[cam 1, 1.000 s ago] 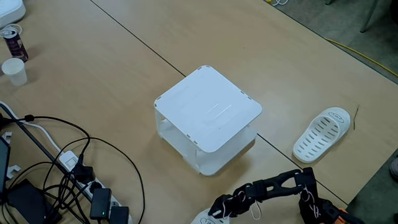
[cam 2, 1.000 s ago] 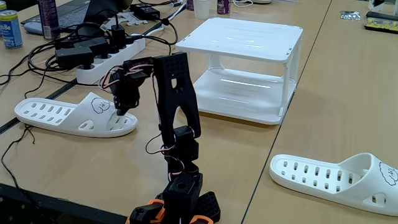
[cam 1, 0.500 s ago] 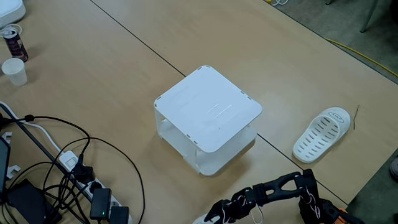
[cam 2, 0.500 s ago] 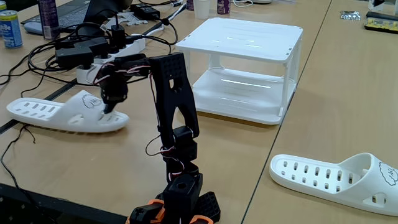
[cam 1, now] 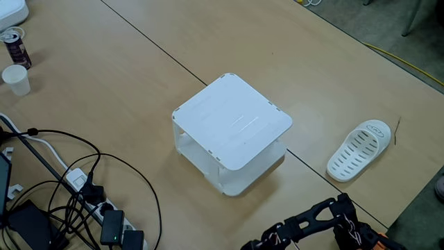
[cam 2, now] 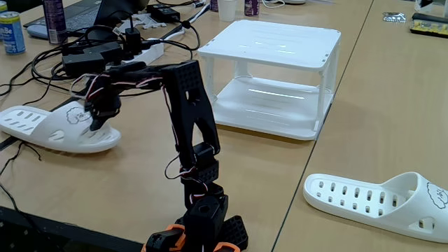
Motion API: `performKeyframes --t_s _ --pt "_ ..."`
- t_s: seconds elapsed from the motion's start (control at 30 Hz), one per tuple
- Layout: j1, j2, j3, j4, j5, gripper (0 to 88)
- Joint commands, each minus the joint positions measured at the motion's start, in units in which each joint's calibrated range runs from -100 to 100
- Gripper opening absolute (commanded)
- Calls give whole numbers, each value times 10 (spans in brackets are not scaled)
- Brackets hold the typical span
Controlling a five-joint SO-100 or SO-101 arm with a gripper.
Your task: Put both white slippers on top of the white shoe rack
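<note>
In a fixed view the white shoe rack (cam 1: 232,121) stands mid-table with its flat top bare, and the side fixed view shows the rack (cam 2: 269,43) behind the arm. One white slipper (cam 2: 42,129) lies at the left, its strap raised, with my gripper (cam 2: 93,123) part open at the strap by the cartoon face. The other slipper (cam 2: 374,203) lies flat at the lower right, and it is also seen from above as a slipper (cam 1: 359,149) right of the rack. My black arm (cam 1: 312,219) reaches along the bottom edge.
Black cables and a power strip (cam 1: 111,226) crowd the lower left, with a paper cup (cam 1: 15,78) and a can (cam 1: 14,45) at the far left. In the side view a power strip (cam 2: 115,73) and blue can (cam 2: 8,31) sit behind the left slipper.
My gripper has swung left in the side view, pushing the slipper away from the rack. From above, the arm's tip has dropped below the bottom edge.
</note>
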Motion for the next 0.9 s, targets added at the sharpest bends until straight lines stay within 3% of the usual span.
performKeyframes --t_s 0.0,0.4,0.67,0.87 --pt "-15 6 -37 0 4 169" --pt "-16 106 -115 -100 4 169" --pt "-12 138 -117 -329 4 169" --pt "-12 159 -77 -428 4 169"
